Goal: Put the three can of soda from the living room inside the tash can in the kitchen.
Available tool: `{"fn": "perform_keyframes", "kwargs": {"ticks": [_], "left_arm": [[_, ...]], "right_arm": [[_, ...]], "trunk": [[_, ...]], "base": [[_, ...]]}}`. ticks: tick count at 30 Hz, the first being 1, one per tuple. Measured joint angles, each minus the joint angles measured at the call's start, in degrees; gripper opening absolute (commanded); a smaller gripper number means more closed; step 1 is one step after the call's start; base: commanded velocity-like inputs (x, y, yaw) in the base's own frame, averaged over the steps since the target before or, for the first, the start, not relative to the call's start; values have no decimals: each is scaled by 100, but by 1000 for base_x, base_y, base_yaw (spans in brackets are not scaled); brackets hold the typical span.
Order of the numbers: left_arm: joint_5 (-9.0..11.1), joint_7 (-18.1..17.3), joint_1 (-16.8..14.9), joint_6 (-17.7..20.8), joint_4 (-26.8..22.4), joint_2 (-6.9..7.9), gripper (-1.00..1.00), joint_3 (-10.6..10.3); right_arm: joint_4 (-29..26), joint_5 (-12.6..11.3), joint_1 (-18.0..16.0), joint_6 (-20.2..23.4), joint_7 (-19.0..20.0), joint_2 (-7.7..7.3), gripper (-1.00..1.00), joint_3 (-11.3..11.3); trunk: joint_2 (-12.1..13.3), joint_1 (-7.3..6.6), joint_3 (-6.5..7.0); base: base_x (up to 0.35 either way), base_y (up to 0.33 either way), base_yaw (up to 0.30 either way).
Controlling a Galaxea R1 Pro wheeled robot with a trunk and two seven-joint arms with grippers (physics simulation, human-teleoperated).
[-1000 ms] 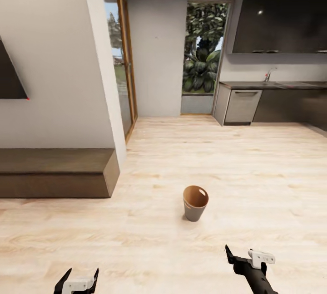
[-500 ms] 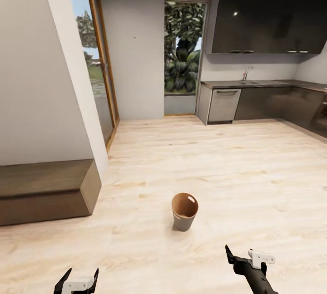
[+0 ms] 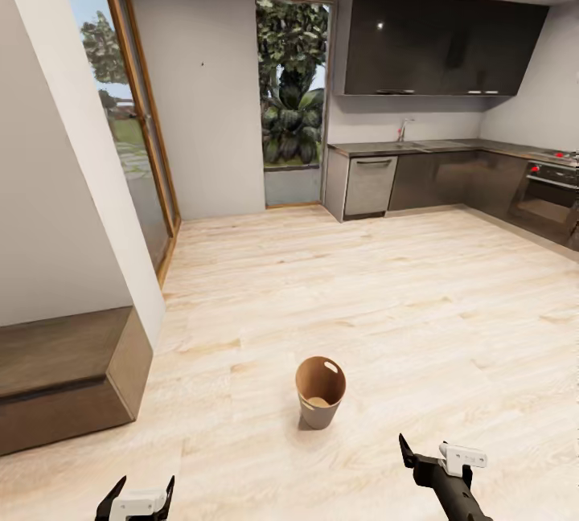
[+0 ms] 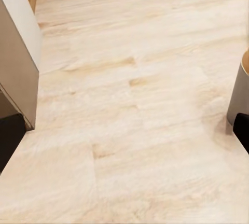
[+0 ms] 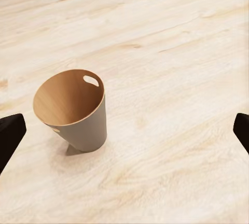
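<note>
Pale wood floor (image 3: 386, 296) spreads all around me, bare boards running off to the kitchen (image 3: 450, 175) at the far side. My two arms are held low and forward, but well above the boards. My left gripper (image 3: 137, 498) points ahead, its dark fingers spread wide with nothing between them. My right gripper (image 3: 441, 455) reaches a little farther out and angles inward toward the bin; its jaws are wide apart and empty as well, the black fingertips (image 5: 10, 133) sitting at opposite sides of the right wrist view with the bin between them, farther on.

The bin (image 3: 320, 391) stands on the floor just ahead of me, between the lines of my two arms and nearer the right one. It stands upright, mouth facing up, brown inside (image 5: 65, 97), grey outside, its oval slot on the far rim. In the left wrist view its grey wall (image 4: 239, 97) shows beside one fingertip.

To the left of the bin and well apart from it sits a low brown bench (image 3: 64, 376) against a white wall (image 3: 56, 183), whose corner juts out. Around the bin the boards lie open on every side. Beyond it the floor runs unbroken to the glass door (image 3: 137, 143), a window full of plants (image 3: 291, 95), and the dark cabinets (image 3: 438, 38) over a counter (image 3: 418, 146) with a tap (image 3: 404, 129), a steel appliance front (image 3: 368, 186) under it.
</note>
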Motion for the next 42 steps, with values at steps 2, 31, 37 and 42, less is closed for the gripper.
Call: {"fn": "perform_keyframes", "kwargs": {"ticks": [2,31,37,42], "left_arm": [[-1,0,0,0,0,0,100,0],[24,9,-5,8,0,-9,100,10],[13,9,-5,9,0,-7,100,10],[0,9,-5,9,0,-8,100,8]], "right_arm": [[-1,1,0,0,0,0,100,0],[-1,28,0,0,8,0,100,8],[-2,53,0,0,9,0,100,22],[-2,62,0,0,9,2,100,29]], "trunk": [[0,0,0],[0,0,0],[0,0,0],[0,0,6]], "base": [[268,230,-247],[166,52,-115],[323,0,89],[325,0,196]]}}
